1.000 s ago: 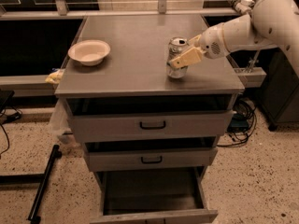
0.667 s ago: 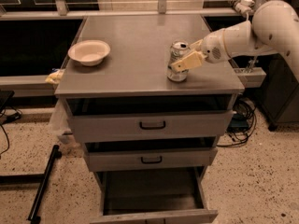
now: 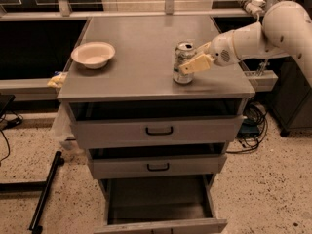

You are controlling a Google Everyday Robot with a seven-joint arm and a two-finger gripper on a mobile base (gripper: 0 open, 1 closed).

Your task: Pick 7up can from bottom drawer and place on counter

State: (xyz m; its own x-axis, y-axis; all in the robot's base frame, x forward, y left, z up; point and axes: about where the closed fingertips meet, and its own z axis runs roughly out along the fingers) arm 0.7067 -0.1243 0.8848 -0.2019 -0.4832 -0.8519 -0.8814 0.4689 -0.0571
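Sunk a touch lower than a second ago, setting the 7up can [image 3: 183,55] upright on the worktop [image 3: 141,67] between the fingers [image 3: 192,65], now opening to release it, with the near one flat across its front: placing all but done, only the rest of the release and retreat left. Well left of the fingers, a cream bowl [image 3: 93,54]; far below them, the bottom drawer [image 3: 161,226] pulled out, over speckled floor [image 3: 268,189] with cables [image 3: 251,126] at right.

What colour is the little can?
Silvery-grey, in the camera view. The small metal can stands on the grey counter, hand at it.
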